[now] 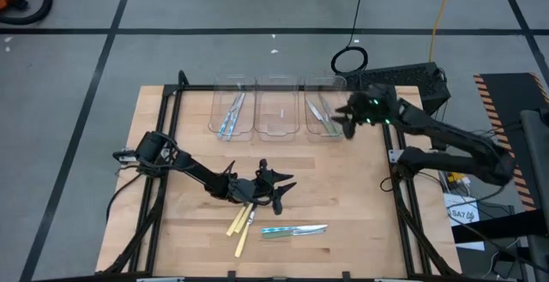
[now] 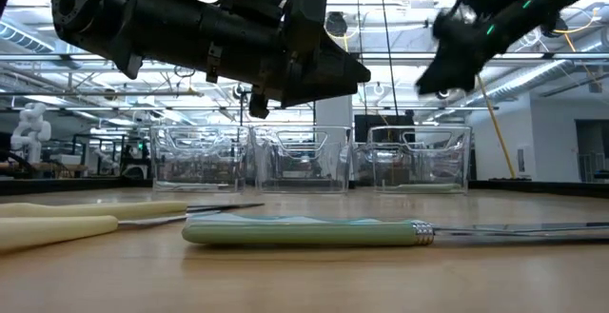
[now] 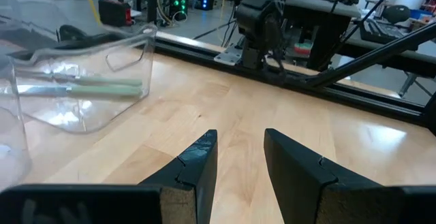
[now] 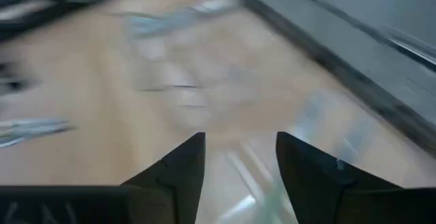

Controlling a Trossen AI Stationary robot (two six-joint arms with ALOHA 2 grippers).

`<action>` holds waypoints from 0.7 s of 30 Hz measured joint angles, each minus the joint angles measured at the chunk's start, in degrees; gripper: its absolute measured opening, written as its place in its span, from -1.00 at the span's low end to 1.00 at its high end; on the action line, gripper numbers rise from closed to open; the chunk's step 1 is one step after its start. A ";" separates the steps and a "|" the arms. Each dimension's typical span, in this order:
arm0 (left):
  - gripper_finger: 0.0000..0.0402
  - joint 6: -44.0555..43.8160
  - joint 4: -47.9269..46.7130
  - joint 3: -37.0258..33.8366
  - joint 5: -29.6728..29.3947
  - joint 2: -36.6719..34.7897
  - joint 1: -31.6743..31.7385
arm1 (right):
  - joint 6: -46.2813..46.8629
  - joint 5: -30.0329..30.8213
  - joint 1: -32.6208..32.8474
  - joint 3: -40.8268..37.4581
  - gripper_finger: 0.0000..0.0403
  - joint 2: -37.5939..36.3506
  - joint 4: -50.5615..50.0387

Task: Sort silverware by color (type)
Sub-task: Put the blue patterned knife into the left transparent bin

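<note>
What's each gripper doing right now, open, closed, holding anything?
Left gripper: open, empty, over the table.
Right gripper: open, empty, by the right bin.

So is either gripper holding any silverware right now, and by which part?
Nothing is held: the left gripper and right gripper both show open, empty fingers.

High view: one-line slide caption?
Right gripper open at the right bin; left gripper above yellow utensils.
</note>
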 joint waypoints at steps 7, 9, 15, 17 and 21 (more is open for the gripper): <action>-0.36 -2.46 -4.29 -0.02 0.00 0.00 -0.15 | 3.11 -0.27 19.44 0.00 -0.16 -11.95 -8.65; -0.36 -2.95 -5.98 -0.02 -0.01 0.00 -0.56 | 3.52 0.02 24.49 0.00 -0.17 -13.35 -9.87; -0.36 -0.81 -6.87 -0.02 0.01 0.00 -3.07 | 3.64 2.80 37.59 -4.56 -0.17 -13.82 -5.75; -0.36 -0.24 -7.56 -0.02 0.01 0.00 -3.57 | 3.57 2.86 40.38 -7.86 -0.17 -13.18 0.54; -0.36 0.83 -9.67 -0.02 0.32 0.00 -4.42 | 0.73 2.86 43.44 -9.51 -0.17 -11.14 5.46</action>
